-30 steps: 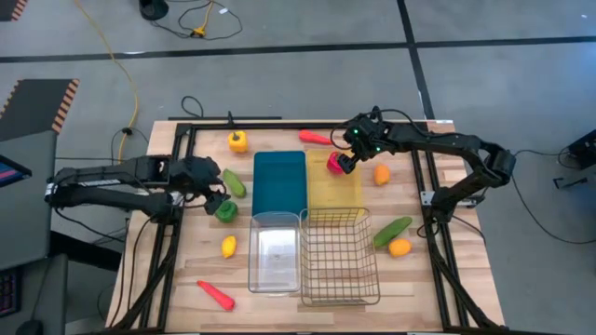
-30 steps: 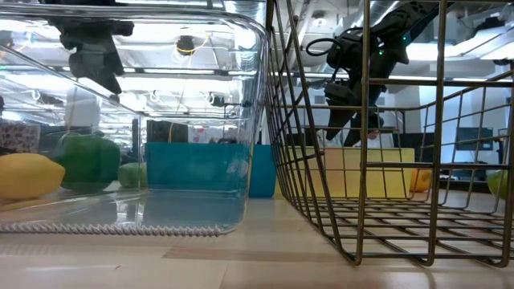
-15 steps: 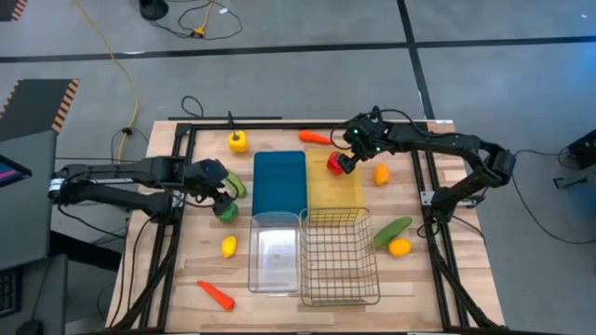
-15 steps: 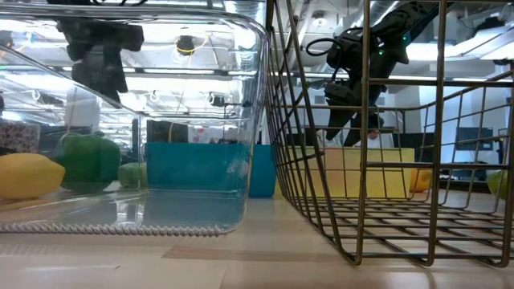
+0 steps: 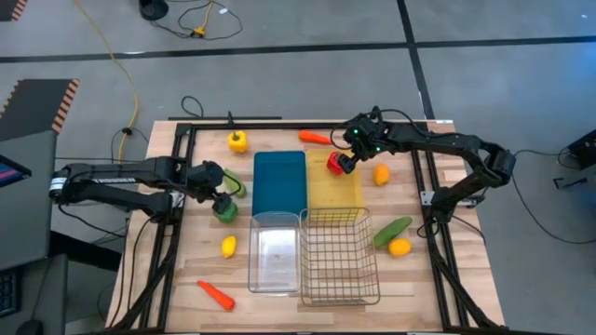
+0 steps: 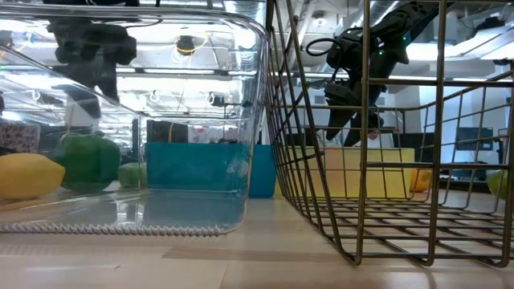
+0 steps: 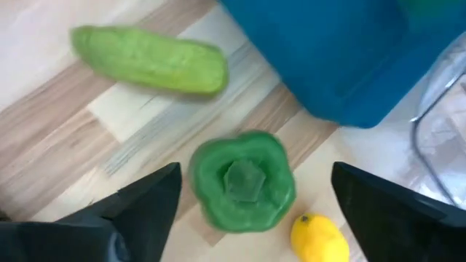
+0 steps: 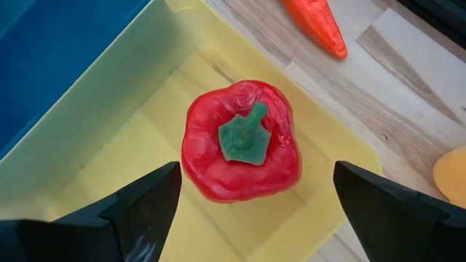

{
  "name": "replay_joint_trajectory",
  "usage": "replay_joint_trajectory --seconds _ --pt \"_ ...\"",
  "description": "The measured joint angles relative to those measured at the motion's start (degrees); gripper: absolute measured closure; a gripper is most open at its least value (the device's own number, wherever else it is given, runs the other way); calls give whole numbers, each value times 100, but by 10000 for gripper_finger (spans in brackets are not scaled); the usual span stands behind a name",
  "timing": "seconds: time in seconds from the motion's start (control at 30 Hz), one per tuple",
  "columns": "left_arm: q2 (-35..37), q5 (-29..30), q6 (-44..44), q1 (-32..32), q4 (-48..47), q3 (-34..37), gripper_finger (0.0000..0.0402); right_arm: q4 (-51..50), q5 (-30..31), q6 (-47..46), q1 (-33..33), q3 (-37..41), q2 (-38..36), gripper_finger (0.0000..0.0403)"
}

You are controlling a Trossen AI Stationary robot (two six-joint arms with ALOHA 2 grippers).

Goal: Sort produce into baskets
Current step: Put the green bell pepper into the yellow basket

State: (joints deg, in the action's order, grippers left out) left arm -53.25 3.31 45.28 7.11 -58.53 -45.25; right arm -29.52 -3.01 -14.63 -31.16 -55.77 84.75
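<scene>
My left gripper (image 5: 220, 192) hangs open over the green bell pepper (image 7: 242, 180), which stands on the table by its base, stem up; the fingers stand on either side of it without touching. A green cucumber (image 7: 149, 58) lies just beyond it, next to the blue tray (image 5: 279, 181). My right gripper (image 5: 345, 162) is open above the red bell pepper (image 8: 242, 142), which sits upright on the floor of the yellow tray (image 8: 138, 138) near its far end. The fingers stand clear of the pepper on both sides.
The clear bin (image 5: 275, 251) and wire basket (image 5: 341, 257) stand at the near side. A lemon (image 5: 228, 247), a yellow pepper (image 5: 238, 141), two carrots (image 5: 315, 139) (image 5: 215, 294), two oranges (image 5: 382, 174) (image 5: 399, 247) and a second cucumber (image 5: 392, 232) lie loose on the table.
My left gripper has come down a little over the green pepper by the blue tray. The produce has stayed where it was.
</scene>
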Motion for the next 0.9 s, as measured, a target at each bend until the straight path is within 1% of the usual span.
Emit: replay_joint_trajectory --seconds 0.1,0.17,0.3,0.37,0.6,0.9 --pt "0 -34 2 0 -16 2 16 -2 0 0 0 0 0 18" --pt "0 -52 -4 0 -12 2 6 0 0 2 0 0 0 18" --pt "-42 119 -49 -2 21 141 13 0 0 0 0 0 0 18" --pt "-39 72 54 -5 75 289 14 0 0 2 0 0 0 18" --pt "-42 -306 102 -136 741 817 14 2 0 2 0 0 0 18" --pt "-39 -199 232 -473 1126 1195 14 0 0 2 0 0 0 18"
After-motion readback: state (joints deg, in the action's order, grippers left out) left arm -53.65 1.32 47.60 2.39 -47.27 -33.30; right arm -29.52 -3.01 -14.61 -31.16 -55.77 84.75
